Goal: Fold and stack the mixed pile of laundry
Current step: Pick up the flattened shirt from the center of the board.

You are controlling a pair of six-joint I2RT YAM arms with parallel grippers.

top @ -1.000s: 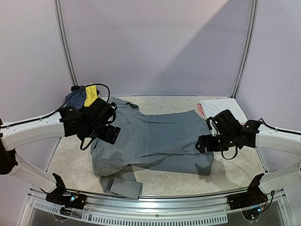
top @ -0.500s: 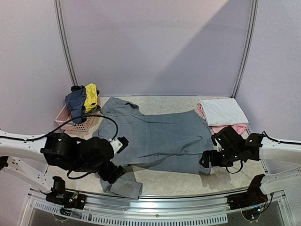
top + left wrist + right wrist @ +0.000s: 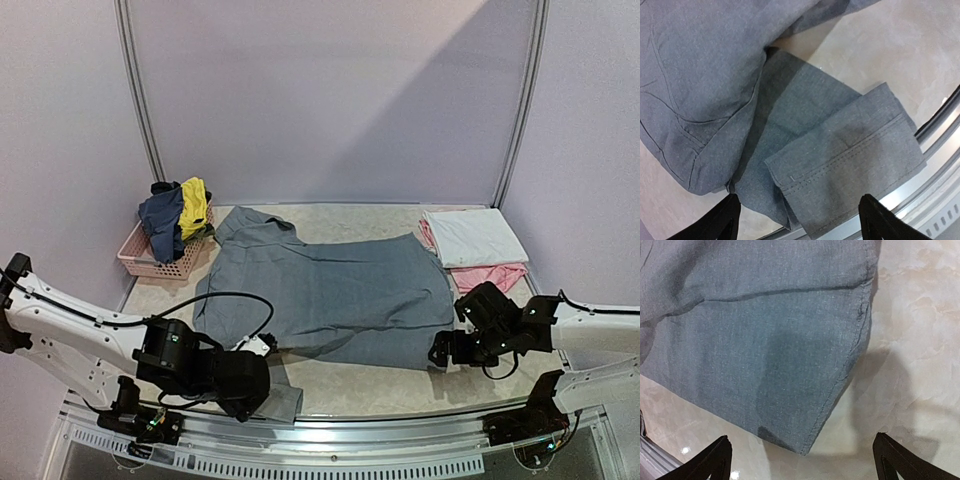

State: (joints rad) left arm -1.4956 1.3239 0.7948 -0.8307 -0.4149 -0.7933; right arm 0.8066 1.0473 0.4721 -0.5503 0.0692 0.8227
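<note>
A large grey garment [image 3: 330, 295] lies spread flat across the middle of the table. One end of it [image 3: 272, 398] is folded over near the front edge, its stitched hem [image 3: 850, 165] showing in the left wrist view. My left gripper [image 3: 252, 380] [image 3: 799, 212] hovers open just above that hem, with nothing between its fingers. My right gripper [image 3: 442, 352] [image 3: 802, 452] stands open over the garment's near right corner [image 3: 810, 440], holding nothing.
A pink lattice basket [image 3: 150, 262] at the back left holds a navy top [image 3: 160, 220] and a yellow garment [image 3: 193, 200]. A folded white piece [image 3: 475, 238] lies on a pink one [image 3: 490, 272] at the back right. The metal front rail [image 3: 940, 145] runs beside the hem.
My left arm has swung from the garment's back left down to the folded end at the front edge. My right gripper has moved nearer, to the garment's near right corner.
</note>
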